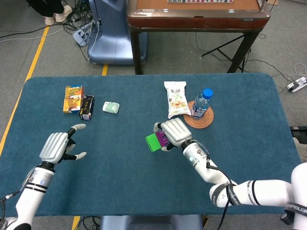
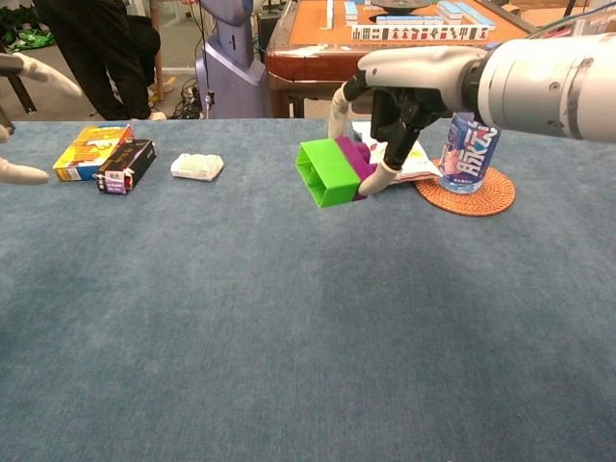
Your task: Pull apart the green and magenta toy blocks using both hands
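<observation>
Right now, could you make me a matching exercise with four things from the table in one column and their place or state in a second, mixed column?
Things:
1. green block
2. water bottle
3. left hand
4. snack bag

States:
A. lying flat beside the bottle
B. open, holding nothing
C. lifted above the table, joined to the magenta block
D. standing on a woven coaster

Pairs: 1-C, 2-D, 3-B, 4-A
</observation>
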You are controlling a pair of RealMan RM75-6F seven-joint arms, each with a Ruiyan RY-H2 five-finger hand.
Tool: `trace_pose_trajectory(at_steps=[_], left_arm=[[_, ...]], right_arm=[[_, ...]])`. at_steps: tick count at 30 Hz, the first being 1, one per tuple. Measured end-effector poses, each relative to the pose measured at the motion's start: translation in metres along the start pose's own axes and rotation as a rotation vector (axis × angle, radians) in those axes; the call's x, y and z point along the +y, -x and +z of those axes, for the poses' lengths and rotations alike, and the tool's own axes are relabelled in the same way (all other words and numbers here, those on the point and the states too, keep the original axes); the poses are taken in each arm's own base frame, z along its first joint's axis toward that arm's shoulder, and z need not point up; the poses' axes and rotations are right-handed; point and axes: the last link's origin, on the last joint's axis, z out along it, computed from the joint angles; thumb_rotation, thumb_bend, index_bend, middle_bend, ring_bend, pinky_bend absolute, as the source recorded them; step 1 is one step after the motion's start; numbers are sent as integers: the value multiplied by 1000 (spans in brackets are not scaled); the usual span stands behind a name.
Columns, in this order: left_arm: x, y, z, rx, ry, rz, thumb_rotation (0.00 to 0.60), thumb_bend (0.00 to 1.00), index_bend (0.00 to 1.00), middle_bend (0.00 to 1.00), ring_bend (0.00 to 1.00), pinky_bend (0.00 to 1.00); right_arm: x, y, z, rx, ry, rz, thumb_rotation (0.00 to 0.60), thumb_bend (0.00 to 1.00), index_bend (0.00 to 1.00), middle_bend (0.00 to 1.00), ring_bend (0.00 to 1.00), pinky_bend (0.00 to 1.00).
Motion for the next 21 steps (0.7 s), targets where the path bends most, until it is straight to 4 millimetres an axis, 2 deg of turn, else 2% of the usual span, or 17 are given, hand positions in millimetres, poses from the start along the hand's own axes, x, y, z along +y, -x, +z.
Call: trace_pose_trajectory(at_steps=[6, 12, 21], left_arm=[[26, 6, 25, -37, 23, -13, 600, 0, 210, 1000, 994, 1000], [43, 14, 43, -63, 10, -29, 600, 0, 189, 1000, 996, 1000], [57, 20, 57, -78, -28, -105, 600, 0, 166, 1000, 999, 1000]], right_arm=[[1, -5, 4, 31, 26, 40, 600, 0, 582, 1000, 1000, 1000], [-3, -4, 12, 52, 47, 90, 600, 0, 582, 1000, 1000, 1000], [-14, 3, 26, 50, 72, 186, 600, 0, 582, 1000, 1000, 1000]])
